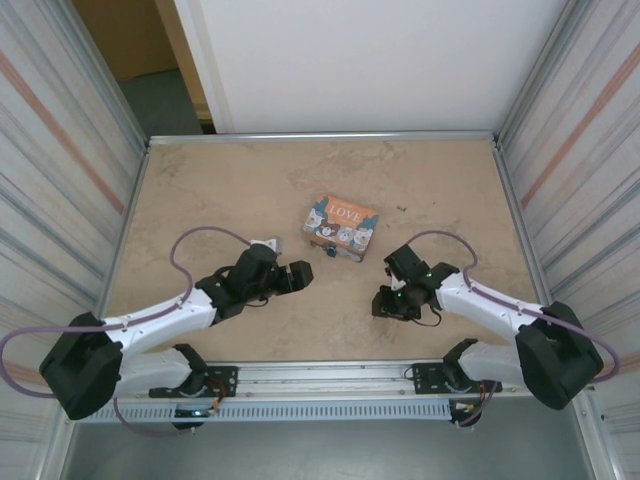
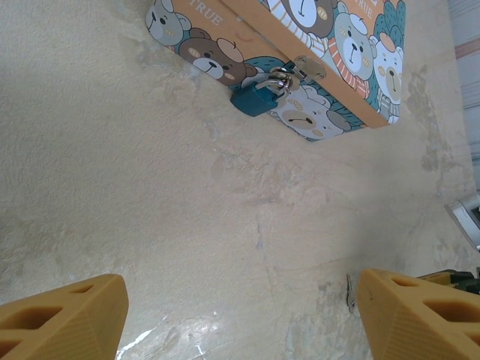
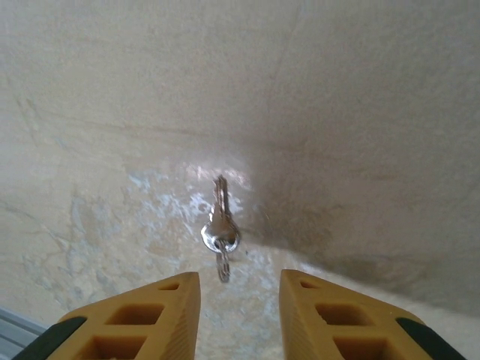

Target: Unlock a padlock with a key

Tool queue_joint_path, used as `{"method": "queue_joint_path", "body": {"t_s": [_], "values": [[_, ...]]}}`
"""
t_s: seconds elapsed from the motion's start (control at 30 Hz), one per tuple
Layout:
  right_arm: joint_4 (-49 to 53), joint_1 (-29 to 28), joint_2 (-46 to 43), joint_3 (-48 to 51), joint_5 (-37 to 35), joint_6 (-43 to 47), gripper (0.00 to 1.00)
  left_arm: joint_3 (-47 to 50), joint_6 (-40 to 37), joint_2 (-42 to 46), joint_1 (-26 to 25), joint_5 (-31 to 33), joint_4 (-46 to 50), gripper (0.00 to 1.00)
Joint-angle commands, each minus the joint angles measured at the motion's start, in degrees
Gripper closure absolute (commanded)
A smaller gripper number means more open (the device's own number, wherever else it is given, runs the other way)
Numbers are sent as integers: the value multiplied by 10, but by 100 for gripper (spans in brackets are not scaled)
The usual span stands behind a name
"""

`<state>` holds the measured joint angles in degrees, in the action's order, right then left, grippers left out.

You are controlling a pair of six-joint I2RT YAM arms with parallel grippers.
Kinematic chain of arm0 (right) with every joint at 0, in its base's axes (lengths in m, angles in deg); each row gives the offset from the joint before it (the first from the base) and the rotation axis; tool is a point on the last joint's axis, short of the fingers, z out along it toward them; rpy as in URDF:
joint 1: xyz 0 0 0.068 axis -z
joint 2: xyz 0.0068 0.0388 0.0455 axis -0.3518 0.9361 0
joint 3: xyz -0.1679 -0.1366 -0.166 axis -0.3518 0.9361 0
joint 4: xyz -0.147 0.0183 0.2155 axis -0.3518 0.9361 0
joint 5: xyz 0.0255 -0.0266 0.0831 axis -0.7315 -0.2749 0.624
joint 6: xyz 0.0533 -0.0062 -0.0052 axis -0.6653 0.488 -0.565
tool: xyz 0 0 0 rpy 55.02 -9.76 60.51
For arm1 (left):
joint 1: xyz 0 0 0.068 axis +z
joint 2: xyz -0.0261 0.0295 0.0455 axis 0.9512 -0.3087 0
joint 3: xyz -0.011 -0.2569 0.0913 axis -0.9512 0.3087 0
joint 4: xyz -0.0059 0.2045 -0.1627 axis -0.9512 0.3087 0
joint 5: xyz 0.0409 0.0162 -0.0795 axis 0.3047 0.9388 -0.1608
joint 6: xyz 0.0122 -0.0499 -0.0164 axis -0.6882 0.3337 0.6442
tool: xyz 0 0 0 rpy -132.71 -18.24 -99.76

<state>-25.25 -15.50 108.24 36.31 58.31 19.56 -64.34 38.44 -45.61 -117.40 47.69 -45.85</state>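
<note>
Nothing is unlocked yet: nearest, the right gripper (image 3: pixel 240 283), narrow and empty, hovers over the key (image 3: pixel 220 225) lying on the table (image 1: pixel 220 190), the left gripper (image 2: pixel 240 283) gapes wide, and farther off the padlock (image 2: pixel 253 97) hangs shut on the tin (image 2: pixel 247 22).

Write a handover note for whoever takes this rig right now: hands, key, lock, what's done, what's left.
Left hand: open, empty, well above the table, facing the padlock.
Right hand: fingers apart, either side of the key's ring end, not gripping it.
Key: flat on the table, just ahead of the right hand.
Padlock: looks shut, hooked through the clasp on the tin, on the side facing the arms.
Done: both hands in position, nothing more.
Left: pick up the key, put it in the padlock, turn it, free the shackle.
</note>
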Motion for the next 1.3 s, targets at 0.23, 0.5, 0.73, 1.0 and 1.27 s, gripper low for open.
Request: {"method": "queue_joint_path", "body": {"t_s": [0.23,0.5,0.73,1.0,1.27], "values": [[-17,-15,39,-26,2,-5,73,-16,6,-12,-2,11,-14,19],[-13,-26,63,-32,-7,-6,75,-17,5,-12,-2,11,-14,19],[-4,-30,87,-37,-21,-5,78,-16,5,-10,-2,11,-10,19],[-1,-40,120,-42,-40,-3,87,-14,4,-5,-2,14,-4,19],[-8,-45,103,-42,-47,-4,100,-12,1,19,-2,31,17,18]]}}
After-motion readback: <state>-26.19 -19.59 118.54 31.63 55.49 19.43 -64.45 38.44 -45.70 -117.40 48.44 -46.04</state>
